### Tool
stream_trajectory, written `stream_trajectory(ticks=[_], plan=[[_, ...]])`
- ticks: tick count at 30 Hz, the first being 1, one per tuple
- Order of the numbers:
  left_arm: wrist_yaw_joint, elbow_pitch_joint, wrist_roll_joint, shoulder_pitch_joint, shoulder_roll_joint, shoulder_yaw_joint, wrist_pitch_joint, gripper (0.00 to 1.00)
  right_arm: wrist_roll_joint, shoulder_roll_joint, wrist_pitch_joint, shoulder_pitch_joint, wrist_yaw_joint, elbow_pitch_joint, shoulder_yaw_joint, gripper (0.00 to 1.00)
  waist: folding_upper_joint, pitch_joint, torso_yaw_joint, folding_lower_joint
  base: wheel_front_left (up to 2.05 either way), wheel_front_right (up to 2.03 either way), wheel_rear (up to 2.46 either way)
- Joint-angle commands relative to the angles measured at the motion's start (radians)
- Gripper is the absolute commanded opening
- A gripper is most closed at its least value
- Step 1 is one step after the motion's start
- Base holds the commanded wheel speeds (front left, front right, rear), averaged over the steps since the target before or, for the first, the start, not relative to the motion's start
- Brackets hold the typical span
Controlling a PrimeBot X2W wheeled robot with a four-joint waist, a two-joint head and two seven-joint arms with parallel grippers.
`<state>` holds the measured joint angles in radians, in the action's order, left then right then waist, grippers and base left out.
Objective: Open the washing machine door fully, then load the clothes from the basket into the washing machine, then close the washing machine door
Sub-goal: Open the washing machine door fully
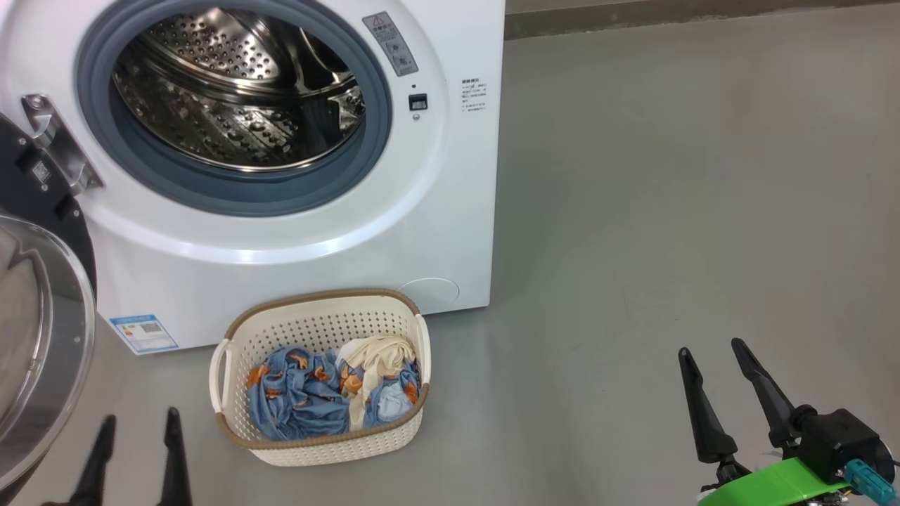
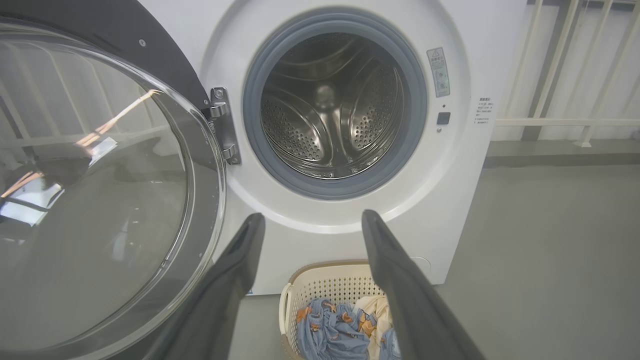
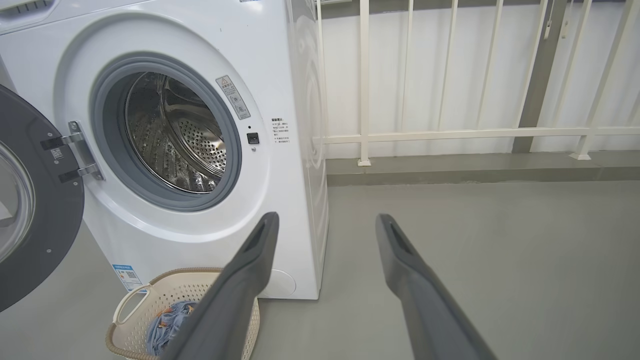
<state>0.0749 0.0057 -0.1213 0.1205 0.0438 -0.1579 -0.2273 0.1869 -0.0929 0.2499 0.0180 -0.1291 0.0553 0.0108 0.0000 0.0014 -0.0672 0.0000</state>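
One washing machine [image 1: 436, 211] is standing, its door [image 1: 42, 330] hanging open, one basket [image 1: 316, 299] is holding clothes [image 1: 302, 400], left fingers [image 1: 172, 450] and right fingers [image 1: 703, 414] both gaping apart.

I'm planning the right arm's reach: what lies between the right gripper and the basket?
Only bare grey floor, as the head view shows, between the right gripper and the basket.

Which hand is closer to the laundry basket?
The left hand, just beside the basket; the right hand hangs far off over the floor.
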Motion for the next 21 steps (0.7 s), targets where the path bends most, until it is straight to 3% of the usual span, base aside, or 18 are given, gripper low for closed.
stream_trajectory(ticks=[1, 21], plan=[[-0.005, -0.016, 0.004, -0.012, 0.010, -0.023, 0.003, 1.00, -0.001, -0.002, 0.012, -0.011, -0.002, -0.030, -0.022, 1.00, 0.0000, 0.000, 0.002, 0.0000, 0.00, 0.00, 0.00], [-0.052, 0.041, 0.001, 0.000, 0.011, 0.020, -0.022, 1.00, -0.016, 0.011, 0.012, -0.006, -0.002, -0.014, -0.015, 1.00, 0.0000, 0.004, 0.021, 0.0000, 0.00, 0.00, 0.00]])
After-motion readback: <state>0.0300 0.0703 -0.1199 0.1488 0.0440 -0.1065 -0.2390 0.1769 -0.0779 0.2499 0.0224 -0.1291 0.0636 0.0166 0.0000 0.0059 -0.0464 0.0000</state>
